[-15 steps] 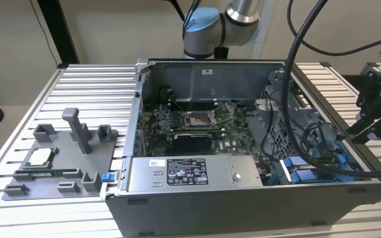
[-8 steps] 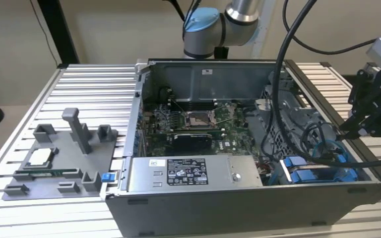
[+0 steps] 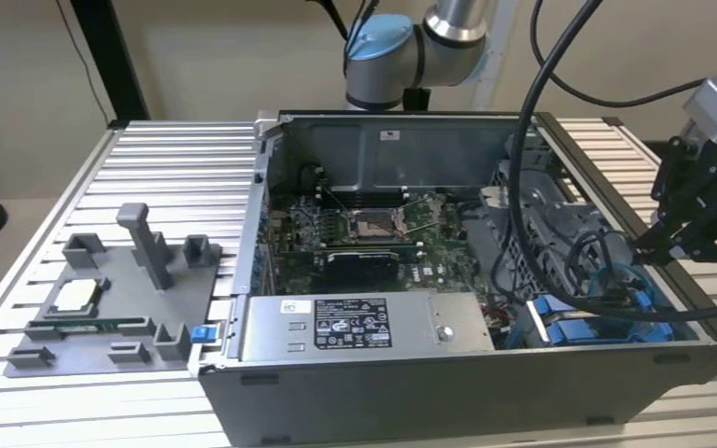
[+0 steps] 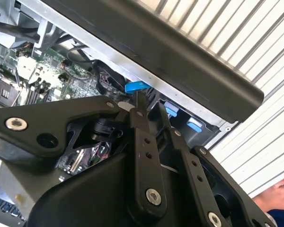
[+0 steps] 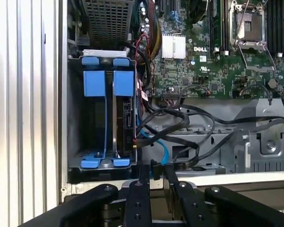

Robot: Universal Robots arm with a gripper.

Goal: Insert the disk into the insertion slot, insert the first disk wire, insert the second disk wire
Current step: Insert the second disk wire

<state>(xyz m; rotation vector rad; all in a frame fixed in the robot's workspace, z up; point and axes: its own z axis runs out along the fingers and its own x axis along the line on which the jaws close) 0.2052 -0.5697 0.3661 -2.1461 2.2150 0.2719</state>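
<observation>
The insertion slot is the drive bay with blue rails in the corner of the open computer case. The disk stands edge-on inside it in its blue carrier, on the side towards the motherboard. My gripper hovers over the case rim beside the bay, at the exterior view's right. Its fingers stand open with nothing held between them. A thin blue wire runs from beside the disk up to the fingertips.
Loose black cables cross between the bay and the motherboard. A grey labelled power-supply box lies along the case front. A grey fixture tray sits on the slatted table. A person's hand is beside the case.
</observation>
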